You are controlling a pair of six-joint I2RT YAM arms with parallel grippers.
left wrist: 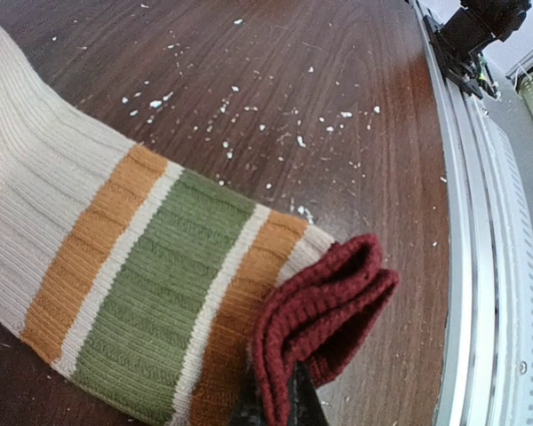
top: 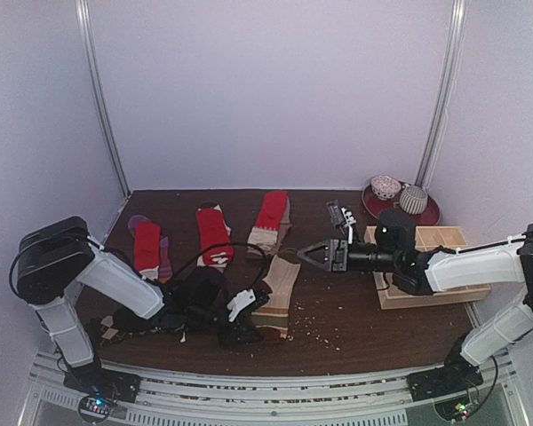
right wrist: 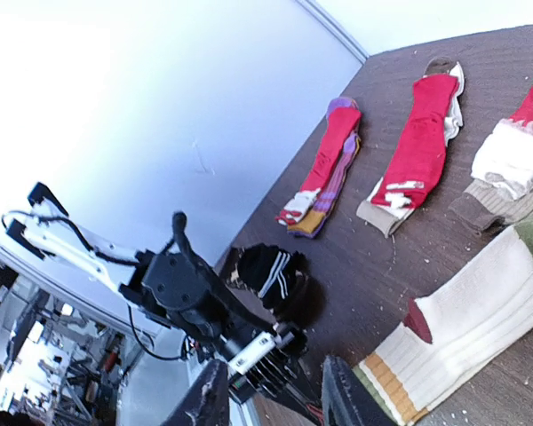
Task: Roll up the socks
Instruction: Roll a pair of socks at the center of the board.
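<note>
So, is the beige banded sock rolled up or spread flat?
Mostly flat: the sock lies spread, only its dark red end folded over in the left gripper.

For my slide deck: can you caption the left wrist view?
Left gripper pinches the dark red end of the beige banded sock on a crumb-flecked wooden table.

Left pincer (left wrist: 275,408) low, tight on sock (left wrist: 160,266); right pincer (top: 308,256) outstretched, level, jaws seemingly apart.
</note>
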